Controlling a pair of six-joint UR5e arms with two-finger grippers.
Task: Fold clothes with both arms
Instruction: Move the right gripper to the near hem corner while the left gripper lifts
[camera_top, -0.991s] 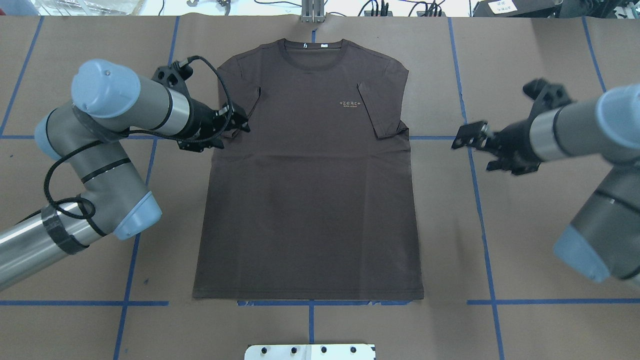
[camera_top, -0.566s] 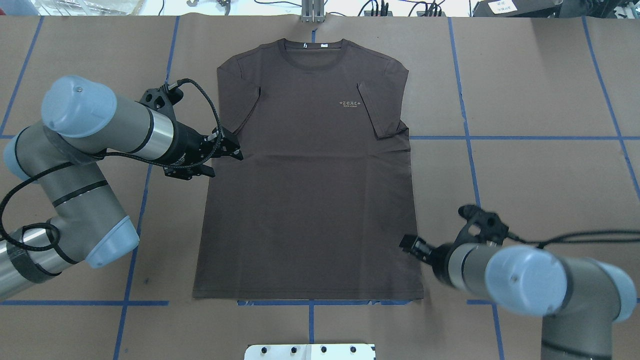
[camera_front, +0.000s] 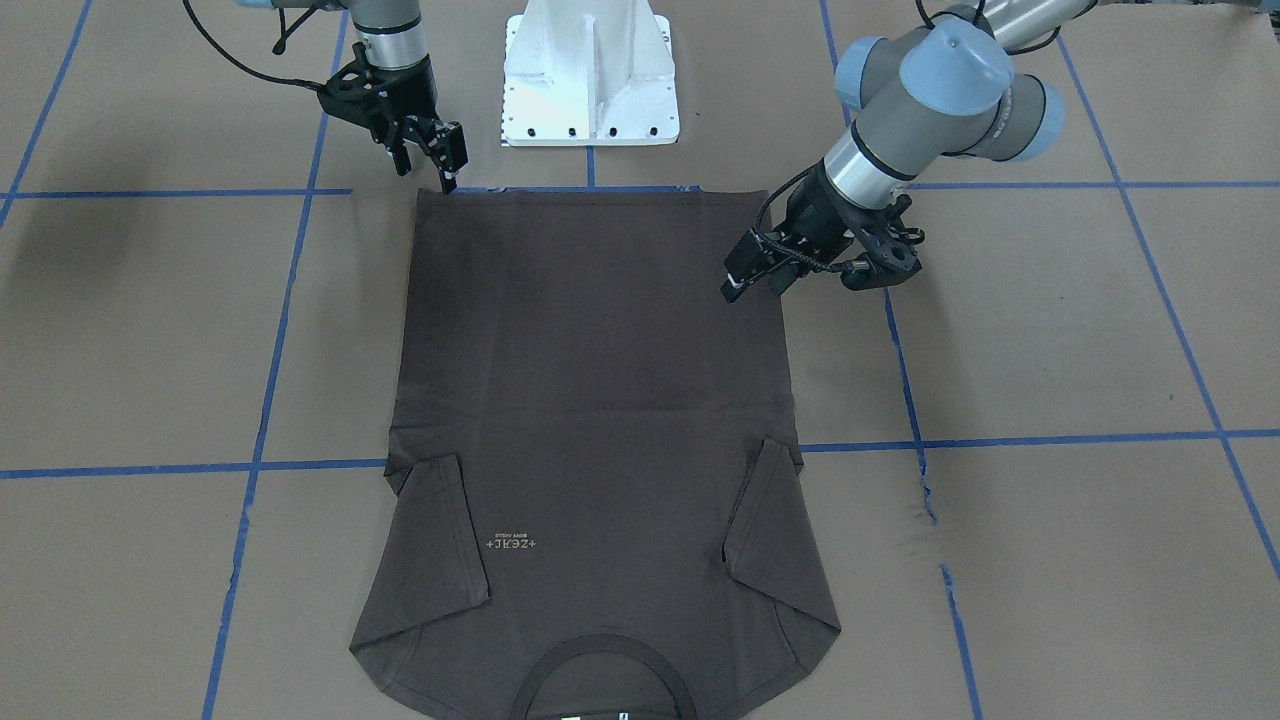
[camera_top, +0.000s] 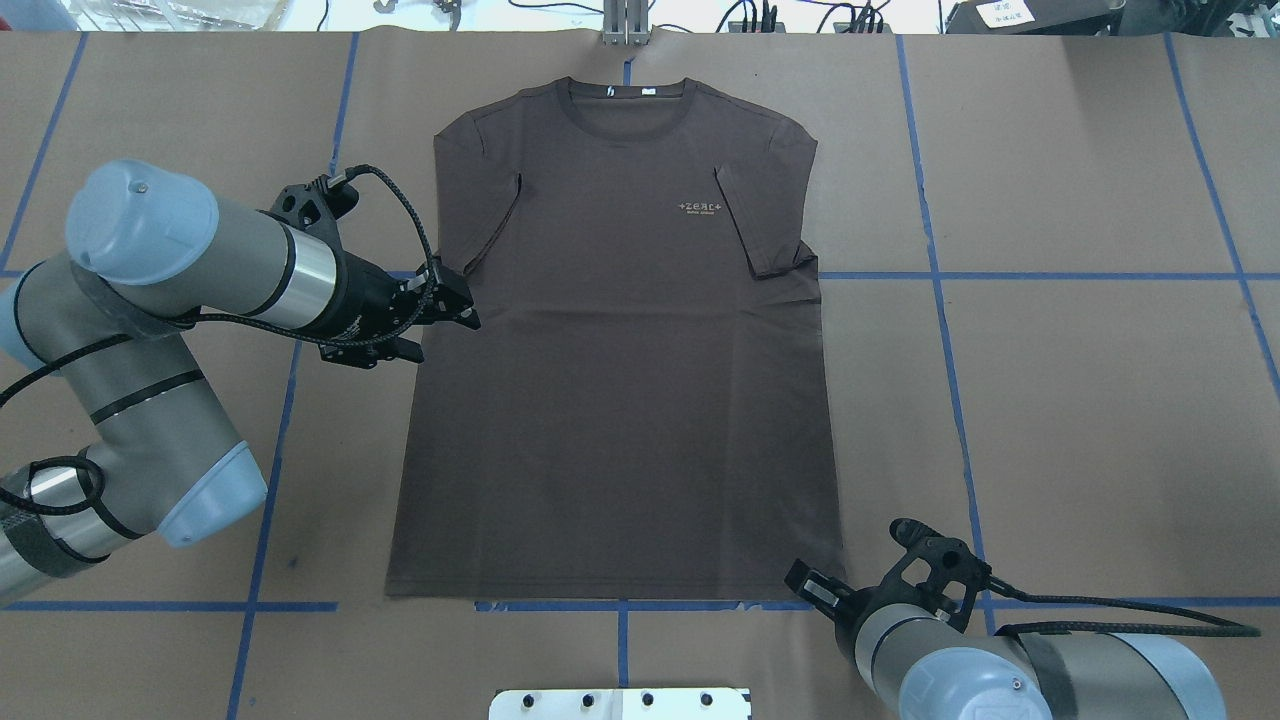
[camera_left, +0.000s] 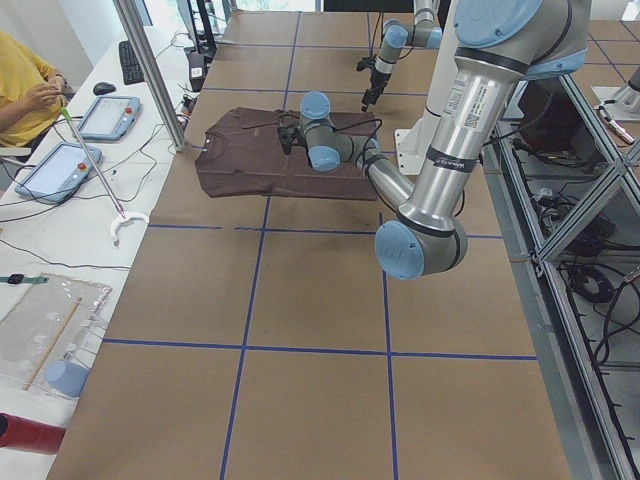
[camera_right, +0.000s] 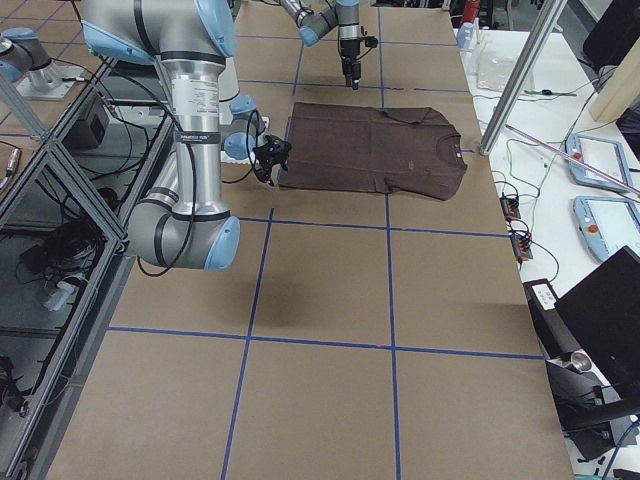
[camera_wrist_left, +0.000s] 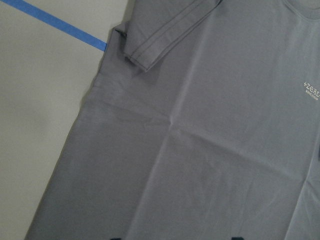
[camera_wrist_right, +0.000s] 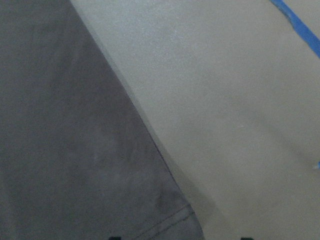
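T-shirt: one dark brown-grey T-shirt (camera_top: 620, 400) is laid flat, front up, on the table (camera_top: 1050, 400), which is covered in brown paper.
Lie of the shirt: the collar (camera_top: 625, 110) is turned to the far side from the robot, and the hem (camera_top: 615, 590) is set near the white base plate (camera_top: 620, 703).
Sleeves: both short sleeves are seen folded inward over the body, one on the robot's left (camera_top: 480, 210) and one on its right (camera_top: 765, 225).
Print: a small pale print (camera_top: 700, 207) is shown on the chest, just beside the right folded sleeve.
Tape: the table is marked with blue tape lines (camera_top: 1000, 275); one line is run along the hem.
Left arm: the left arm (camera_top: 200, 260) is stretched in from the side towards the shirt's left edge.
Left gripper: the left gripper (camera_top: 458, 303) is held at the shirt's left edge, just below the folded sleeve. In its wrist view the two fingertips (camera_wrist_left: 238, 237) are seen wide apart over the cloth, so the claw is spread and nothing is gripped.
Right arm: the right arm (camera_top: 1000, 670) is bent in low, near the base plate.
Right gripper: the right gripper (camera_top: 805, 582) is placed at the hem's right corner. In its wrist view the tips are set wide apart with the corner between them, so the claw is spread. Whether the cloth is touched cannot be told.
Bystander: a person in a yellow top (camera_left: 22, 80) is seen seated at a side bench, well apart from the shirt.
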